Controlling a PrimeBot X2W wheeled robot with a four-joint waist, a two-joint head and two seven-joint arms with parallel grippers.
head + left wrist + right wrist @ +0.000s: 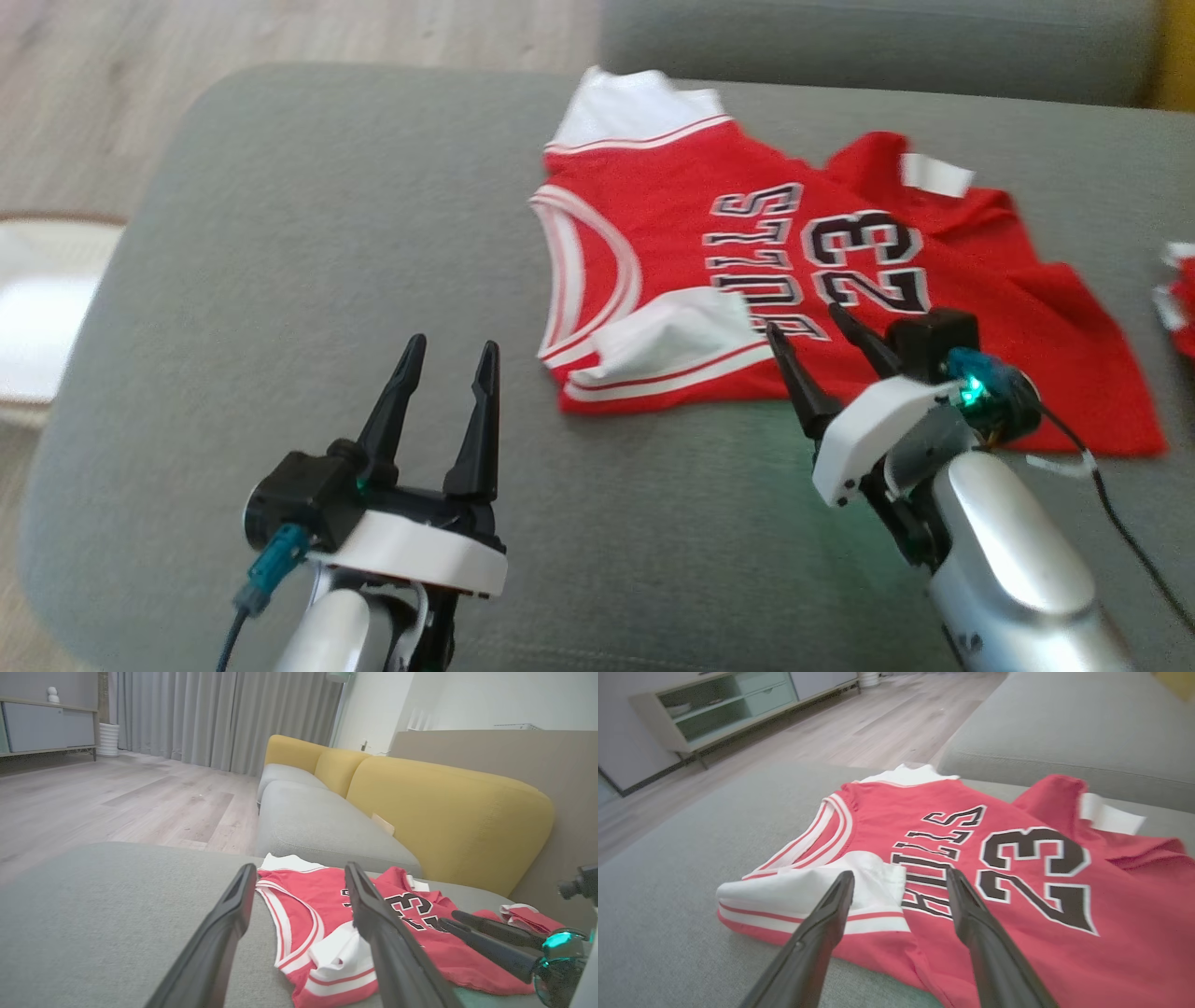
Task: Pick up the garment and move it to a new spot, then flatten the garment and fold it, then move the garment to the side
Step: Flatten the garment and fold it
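Garment: a red jersey (709, 280) with white trim and black lettering and the number 23, spread out with some wrinkles on the grey sofa seat (308, 243). It sits in the far right part of the seat in the head view.
Near shoulder: a corner is turned over, showing a white flap (677, 341).
Left gripper (453, 343): fingers apart and holding nothing. It is over bare seat to the left of the jersey and clear of it.
Right gripper (803, 317): fingers apart and gripping nothing. The tips are over the jersey's near edge, one by the white flap and the other by the lettering. They do not touch the cloth.
Right edge of seat: another red and white piece of cloth (1178, 289) lies apart from the jersey.
Behind: yellow back cushions (444, 812) and a wooden floor (117, 798).
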